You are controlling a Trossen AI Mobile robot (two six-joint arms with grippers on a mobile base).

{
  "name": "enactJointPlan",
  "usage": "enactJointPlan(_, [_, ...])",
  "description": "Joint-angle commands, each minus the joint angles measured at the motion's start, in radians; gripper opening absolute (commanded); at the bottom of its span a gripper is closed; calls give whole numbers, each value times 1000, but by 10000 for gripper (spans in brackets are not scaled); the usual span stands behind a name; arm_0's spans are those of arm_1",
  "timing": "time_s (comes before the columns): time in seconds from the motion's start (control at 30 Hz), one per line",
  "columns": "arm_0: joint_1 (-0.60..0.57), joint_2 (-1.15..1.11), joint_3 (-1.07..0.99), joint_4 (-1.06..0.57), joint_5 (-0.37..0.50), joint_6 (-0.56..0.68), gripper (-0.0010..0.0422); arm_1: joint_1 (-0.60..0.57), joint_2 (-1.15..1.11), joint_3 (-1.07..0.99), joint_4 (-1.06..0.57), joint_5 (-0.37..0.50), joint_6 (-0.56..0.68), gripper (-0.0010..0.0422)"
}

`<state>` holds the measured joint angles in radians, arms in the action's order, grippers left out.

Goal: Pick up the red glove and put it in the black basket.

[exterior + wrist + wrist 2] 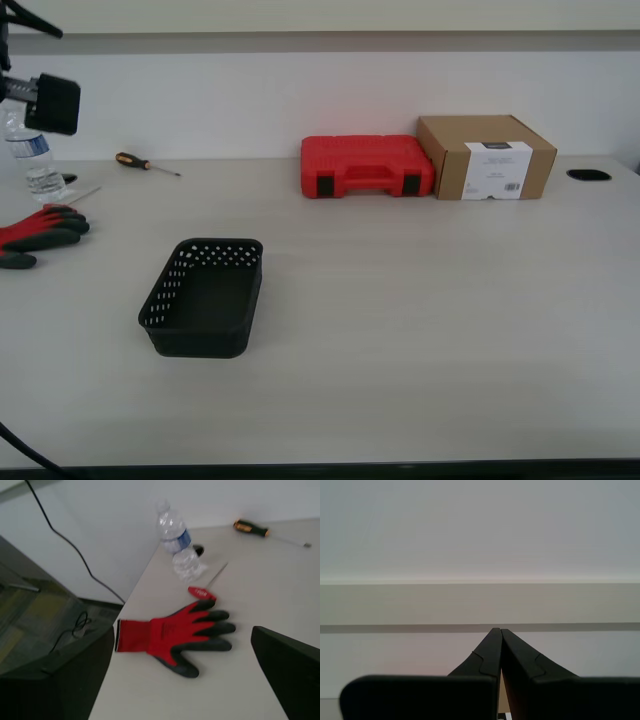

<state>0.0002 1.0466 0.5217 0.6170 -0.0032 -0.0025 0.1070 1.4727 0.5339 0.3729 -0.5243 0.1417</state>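
The red glove [40, 232] lies flat at the table's edge on the exterior view's far left, black fingertips pointing inward. In the first wrist view the glove [180, 632] lies palm down between the two wide-apart fingers of my first gripper [182, 630], which is open, empty and above it. Part of my first arm [50, 100] shows high above the glove. The black basket [205, 297] stands empty toward the table's front, to the right of the glove. My second gripper [500, 630] is shut on nothing and faces a bare wall; it does not show in the exterior view.
A water bottle [38, 160] and a small red-handled tool [202, 592] sit just behind the glove. An orange-and-black screwdriver [145, 163] lies farther back. A red tool case [367, 166] and a cardboard box [487, 157] stand by the wall. The table's side edge [125, 610] runs by the glove's cuff.
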Motion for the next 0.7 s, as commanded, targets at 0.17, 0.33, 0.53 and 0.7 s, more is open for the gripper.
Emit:
enactJointPlan(0.17, [0,0,1,2,0,3,0,114,159,35,3,101,-8,151])
enactJointPlan(0.33, [0,0,1,2,0,3,0,137,203,72,10,147,-30,126])
enactJointPlan(0.53, [0,0,1,3,0,3,0,156,294,156,10,101,-29,265])
enactJointPlan(0.7, [0,0,1,2,0,3,0,183,403,255,-34,39,-29,411])
